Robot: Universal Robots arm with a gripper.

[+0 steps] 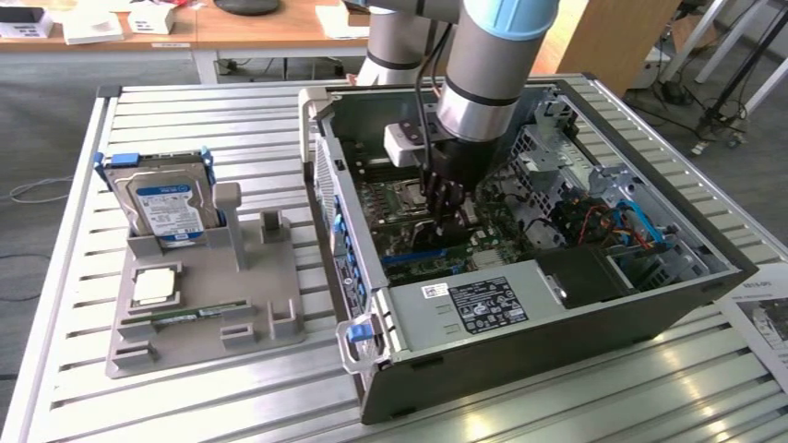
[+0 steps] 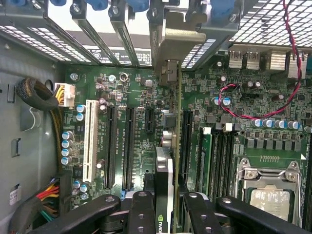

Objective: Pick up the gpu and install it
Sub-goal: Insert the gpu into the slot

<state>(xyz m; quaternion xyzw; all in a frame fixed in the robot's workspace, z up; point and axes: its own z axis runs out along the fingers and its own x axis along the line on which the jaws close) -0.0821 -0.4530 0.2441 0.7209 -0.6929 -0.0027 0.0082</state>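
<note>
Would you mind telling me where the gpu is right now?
The gpu is inside the open computer case, held edge-on in the gripper over the motherboard's expansion slots. In the exterior view, that is to the right of the parts tray.

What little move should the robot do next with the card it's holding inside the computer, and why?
Probably press the gpu gently straight down toward the motherboard. The fingers grip it edge-on, its metal bracket sits at the rear openings, and its edge runs along a long black slot. Whether it's fully seated can't be told.
</note>
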